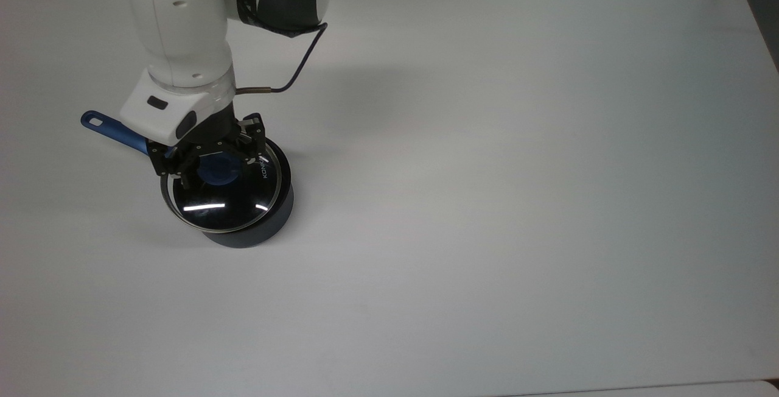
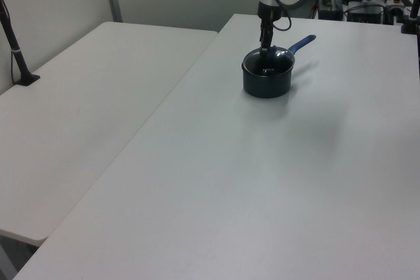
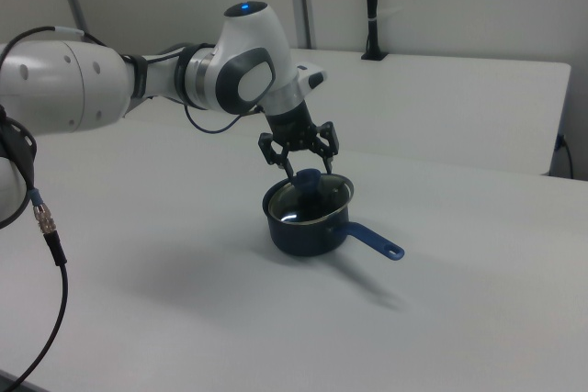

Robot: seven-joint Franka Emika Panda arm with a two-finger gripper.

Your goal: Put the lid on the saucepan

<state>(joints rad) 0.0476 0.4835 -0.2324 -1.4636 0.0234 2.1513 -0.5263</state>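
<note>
The saucepan point(image 1: 249, 226) sits on the white surface point(image 1: 487, 202), toward the top view's left. It is small, round and black, and its long blue handle point(image 1: 115, 131) pokes out toward the top view's left, with a hole at the tip. The lid point(image 1: 222, 193) lies on top of the saucepan. It is clear glass with a thin shiny rim and white letters near one edge. In the top view the lid looks pushed a little to the top view's left of the pot, so it may not be sitting quite even. Through the glass the inside of the pot looks dark, and I cannot tell if anything is in it. The end effector point(image 1: 213, 162) hangs just over the blue knob point(image 1: 218, 168) in the middle of the lid. Its two fingers are spread apart, one on each side of the knob, and are not squeezing it. In the right view the end effector point(image 3: 299, 161) is a bit above the knob point(image 3: 308, 177).
</note>
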